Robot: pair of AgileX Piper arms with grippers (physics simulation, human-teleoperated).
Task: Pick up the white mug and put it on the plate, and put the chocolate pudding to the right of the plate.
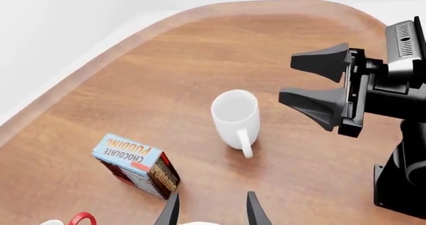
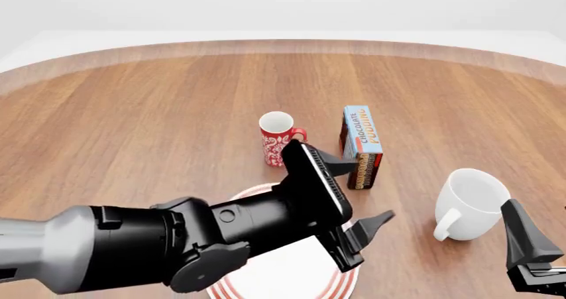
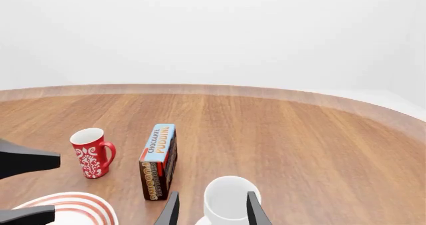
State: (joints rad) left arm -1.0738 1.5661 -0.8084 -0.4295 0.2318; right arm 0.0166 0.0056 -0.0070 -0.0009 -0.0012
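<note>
The white mug stands upright on the table at the front right, handle toward the near side; it also shows as mug and mug. My right gripper is open just short of it, fingers pointing at the mug, not touching; gripper, gripper. The chocolate pudding stands on its side between the two mugs; pudding, pudding. My left gripper hangs open and empty over the plate, which its arm mostly hides; gripper, plate.
A red mug with a white floral pattern stands behind the plate, left of the pudding; red mug. The wooden table curves away at the far edge.
</note>
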